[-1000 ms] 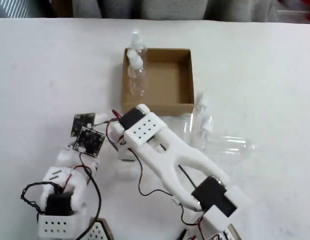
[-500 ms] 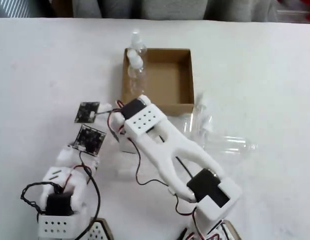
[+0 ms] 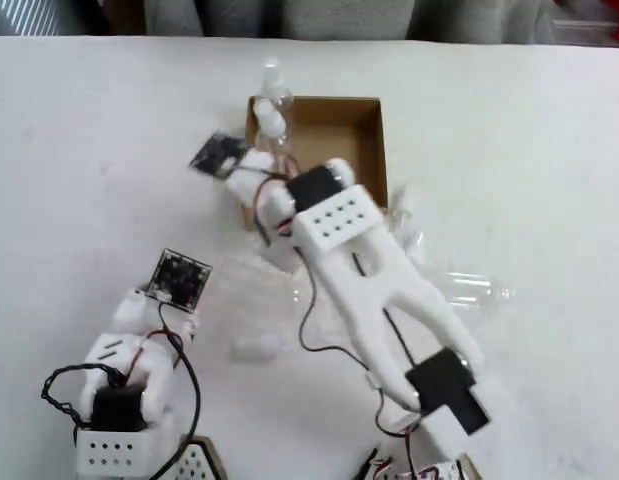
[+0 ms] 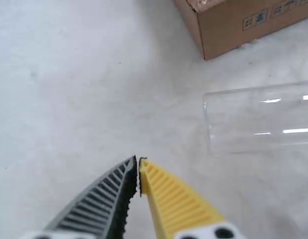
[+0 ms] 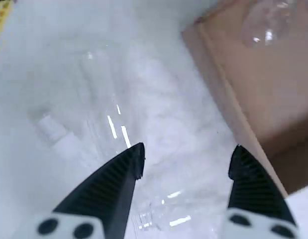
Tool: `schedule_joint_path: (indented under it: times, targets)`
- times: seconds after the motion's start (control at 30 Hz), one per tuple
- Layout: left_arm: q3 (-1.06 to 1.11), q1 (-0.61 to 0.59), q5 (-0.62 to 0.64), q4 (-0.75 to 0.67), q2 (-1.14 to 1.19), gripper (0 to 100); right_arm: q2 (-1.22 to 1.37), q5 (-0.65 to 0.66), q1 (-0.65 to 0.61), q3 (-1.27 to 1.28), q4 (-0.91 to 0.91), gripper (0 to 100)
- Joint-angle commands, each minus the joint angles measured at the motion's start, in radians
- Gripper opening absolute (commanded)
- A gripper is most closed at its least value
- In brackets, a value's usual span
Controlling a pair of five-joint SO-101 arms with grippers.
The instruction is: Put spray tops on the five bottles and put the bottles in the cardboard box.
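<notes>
a white table [image 3: 79,130] spans the scene; past its far edge, unclear grey shapes [image 3: 339,15], a red patch [image 3: 601,8] far right.

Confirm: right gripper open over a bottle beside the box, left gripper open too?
No: the left gripper is shut, tips together, as the left wrist view shows. The right gripper is open over a bottle beside the box.

High cam overhead; wrist cams close, share box [image 3: 341,140].
</notes>
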Motion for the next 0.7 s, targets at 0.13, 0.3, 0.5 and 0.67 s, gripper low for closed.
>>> schedule_joint_path:
  times: [0.13,0.3,0.5,0.67]
  targets:
    - [-0.002,0.002,-0.008,0.005,-0.007,2,-0.199,-0.04,0.257,0.011,0.185,9.9]
    - [-0.002,0.002,-0.008,0.005,-0.007,2,-0.298,-0.04,0.507,0.199,0.145,2.9]
    - [-0.002,0.002,-0.008,-0.002,-0.007,2,-0.479,-0.04,0.852,0.48,0.008,1.7]
    - [-0.002,0.002,-0.009,-0.028,-0.013,2,-0.624,-0.04,1.115,0.706,-0.091,1.7]
